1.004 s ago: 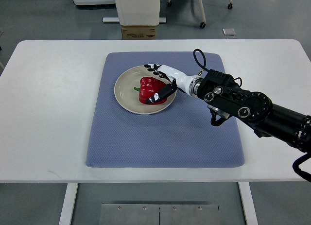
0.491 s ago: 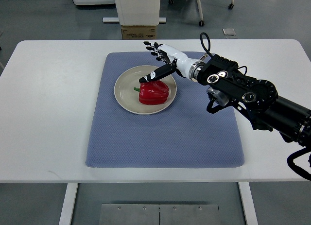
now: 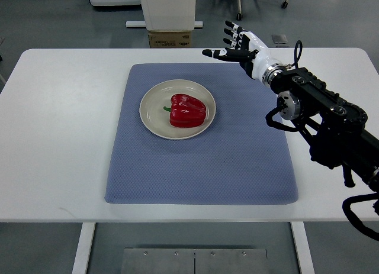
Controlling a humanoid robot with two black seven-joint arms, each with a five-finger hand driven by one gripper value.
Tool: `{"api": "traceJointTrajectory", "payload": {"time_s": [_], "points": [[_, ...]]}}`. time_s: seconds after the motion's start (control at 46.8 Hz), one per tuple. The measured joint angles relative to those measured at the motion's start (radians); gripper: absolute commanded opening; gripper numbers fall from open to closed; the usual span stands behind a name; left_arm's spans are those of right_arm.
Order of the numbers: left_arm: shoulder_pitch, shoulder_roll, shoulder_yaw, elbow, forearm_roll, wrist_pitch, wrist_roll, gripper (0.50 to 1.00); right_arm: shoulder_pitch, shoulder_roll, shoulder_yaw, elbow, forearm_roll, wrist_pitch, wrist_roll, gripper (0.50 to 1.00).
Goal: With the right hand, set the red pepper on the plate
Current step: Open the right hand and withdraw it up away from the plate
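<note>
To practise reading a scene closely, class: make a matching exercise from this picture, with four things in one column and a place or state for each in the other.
Things:
1. shiny red bell pepper
2. round cream plate
3. blue-grey rectangular mat
4. right hand

Places or states:
A. spread on the white table
B. open, raised past the mat's far edge
C. resting on the plate
D. lying on the mat

Pairs: 1-C, 2-D, 3-A, 4-B

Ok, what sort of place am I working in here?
Probably a lab or office test room, not a kitchen: a plain white table on a grey floor, chair wheels and white equipment behind it, and a staged setup of mat, plate and pepper.
</note>
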Motion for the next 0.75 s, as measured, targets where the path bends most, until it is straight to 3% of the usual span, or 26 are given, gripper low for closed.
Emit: {"api": "traceJointTrajectory", "payload": {"time_s": [0.406, 0.748], "points": [[0.0, 0.0, 0.0, 0.0, 0.0, 0.0, 0.0, 1.0, -0.025, 0.018, 0.311, -0.087, 0.0, -0.002, 0.012, 1.0], [0.0, 0.0, 0.0, 0.0, 0.0, 0.0, 0.0, 1.0, -0.077, 0.018, 0.408, -0.109, 0.001, -0.003, 0.014, 1.0]]}}
